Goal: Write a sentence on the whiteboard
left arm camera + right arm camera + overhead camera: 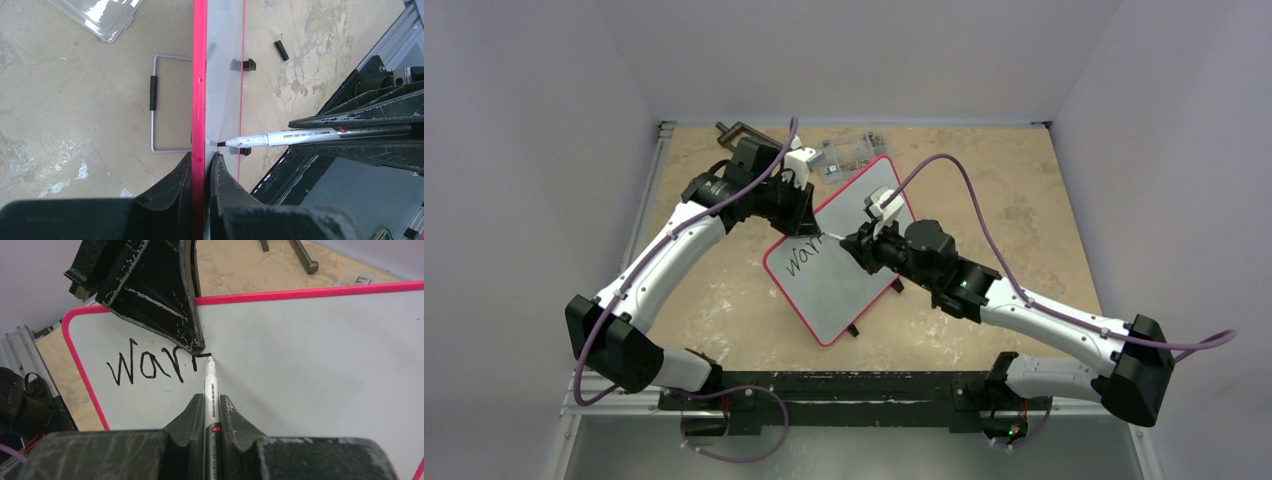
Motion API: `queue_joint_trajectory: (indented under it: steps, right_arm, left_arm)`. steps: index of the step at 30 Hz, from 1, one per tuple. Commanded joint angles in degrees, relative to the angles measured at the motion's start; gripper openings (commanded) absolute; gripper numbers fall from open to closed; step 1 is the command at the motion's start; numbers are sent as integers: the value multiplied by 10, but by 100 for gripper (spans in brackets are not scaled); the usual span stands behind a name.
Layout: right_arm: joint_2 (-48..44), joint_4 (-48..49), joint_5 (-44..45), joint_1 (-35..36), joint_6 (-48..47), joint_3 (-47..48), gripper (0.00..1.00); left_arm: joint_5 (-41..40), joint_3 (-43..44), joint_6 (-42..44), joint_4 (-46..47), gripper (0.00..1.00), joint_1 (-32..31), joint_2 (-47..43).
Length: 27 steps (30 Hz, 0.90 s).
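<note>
The whiteboard (844, 290), white with a red rim, stands tilted at mid-table. Black letters reading "war" and the start of another stroke (802, 257) run along its upper left. My left gripper (809, 215) is shut on the board's upper edge; in the left wrist view its jaws (202, 157) pinch the red rim (199, 75). My right gripper (861, 245) is shut on a white marker (210, 390), whose tip touches the board just right of the letters (150, 367). The marker (300, 136) also shows in the left wrist view. The left gripper's fingers (155, 295) hide part of the last stroke.
A clear plastic box (849, 152) lies behind the board, also seen in the left wrist view (100, 15). A wire bracket (155, 105) and a small black cap (281, 50) lie on the table. A dark clamp (739, 130) sits at the back left.
</note>
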Motion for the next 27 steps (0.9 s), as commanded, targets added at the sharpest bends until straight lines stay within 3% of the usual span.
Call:
queue_joint_trajectory:
  steps: [1, 27]
  right_arm:
    - [3, -3, 29, -6, -12, 26, 0]
    - [-24, -10, 3, -6, 8, -19, 0]
  left_arm:
    - [-155, -14, 65, -37, 0, 5, -2]
    - [-152, -12, 64, -37, 0, 5, -2]
